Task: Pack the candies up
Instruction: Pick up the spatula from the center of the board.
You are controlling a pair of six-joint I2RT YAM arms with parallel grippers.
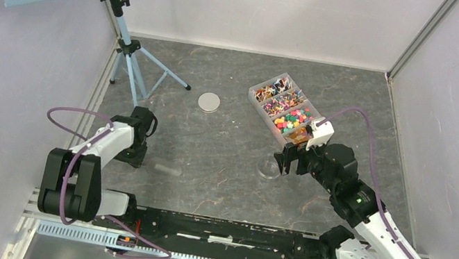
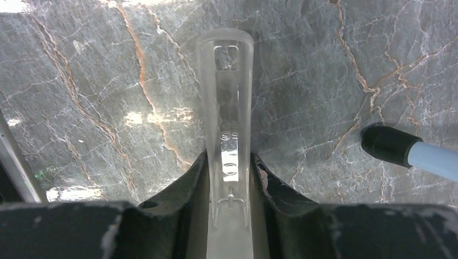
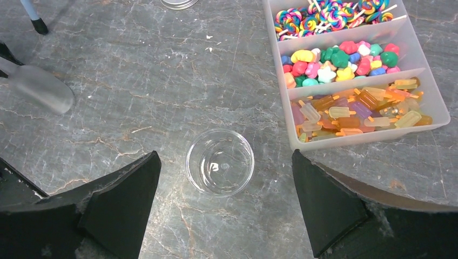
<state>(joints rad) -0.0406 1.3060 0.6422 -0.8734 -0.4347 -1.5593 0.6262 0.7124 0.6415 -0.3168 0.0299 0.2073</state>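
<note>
The candies (image 1: 284,107) fill a clear divided tray (image 3: 440,110) at the back right: swirl lollipops, multicoloured gummies (image 3: 340,62) and ice-lolly shapes (image 3: 354,113). A small clear round jar (image 3: 220,162) stands empty on the marble just left of the tray's near corner. My right gripper (image 3: 226,156) hovers open above the jar (image 1: 269,171), one finger on each side. My left gripper (image 2: 229,159) is shut on the handle of a clear plastic scoop (image 2: 227,97), which lies low over the table at the left (image 1: 167,170).
A grey round lid disc (image 1: 209,102) lies mid-table behind the jar. A blue tripod (image 1: 131,50) with a perforated panel stands at the back left; one rubber foot (image 2: 389,144) is close to the scoop. White walls enclose the table.
</note>
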